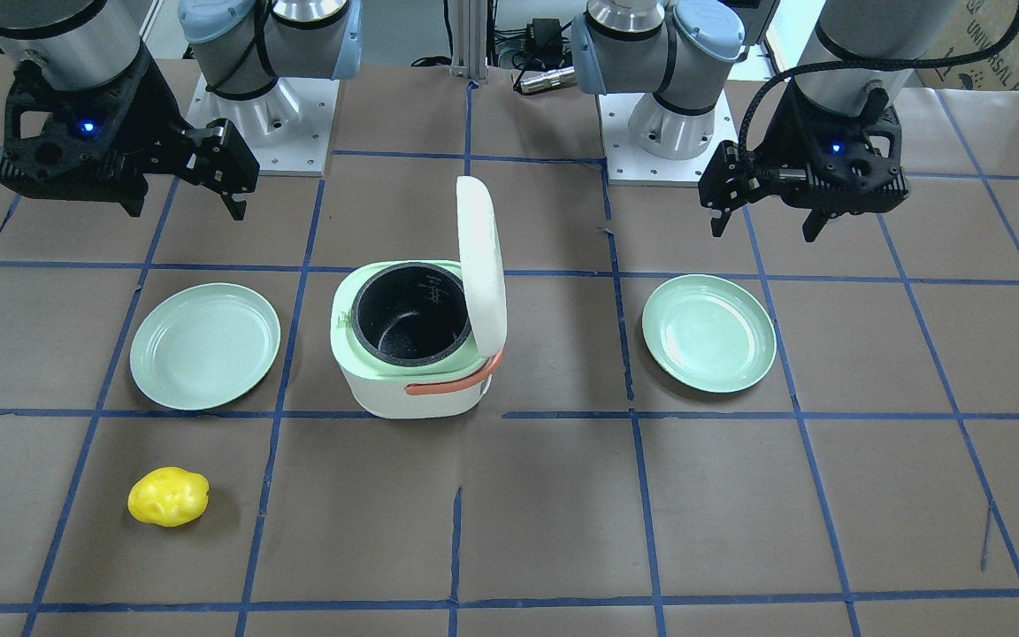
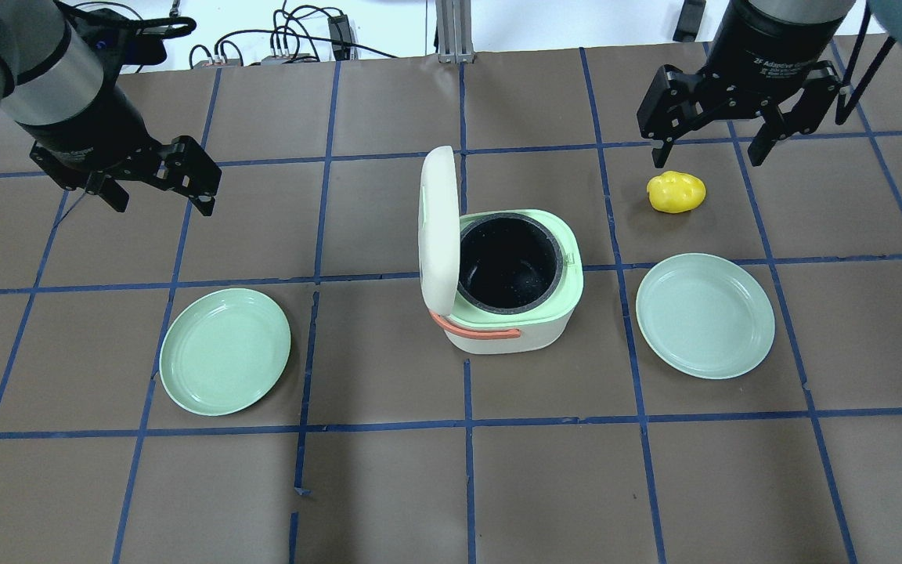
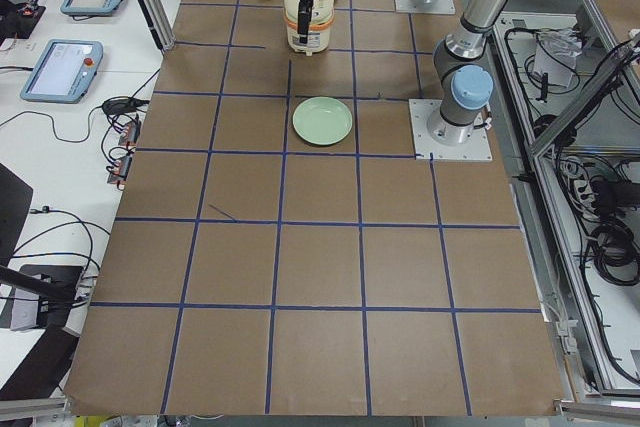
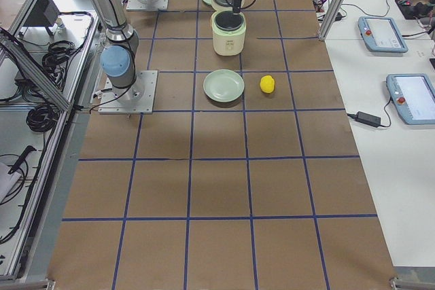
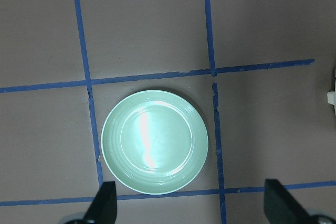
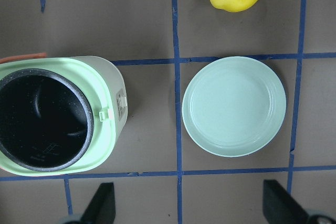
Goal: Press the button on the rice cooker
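One rice cooker (image 2: 510, 333), lid (image 2: 437, 227) raised, partly cut off in right wrist view.

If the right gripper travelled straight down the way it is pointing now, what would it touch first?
Most likely bare table, in the gap between the rice cooker and the plate beside it. The right gripper points down, open, and its wrist view shows neither under it, though depth is uncertain.

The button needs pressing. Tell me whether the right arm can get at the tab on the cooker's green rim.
Probably yes. The tab faces the right gripper, which hovers open. Only a flat plate and a potato lie on that side, both low; the raised lid stands opposite.
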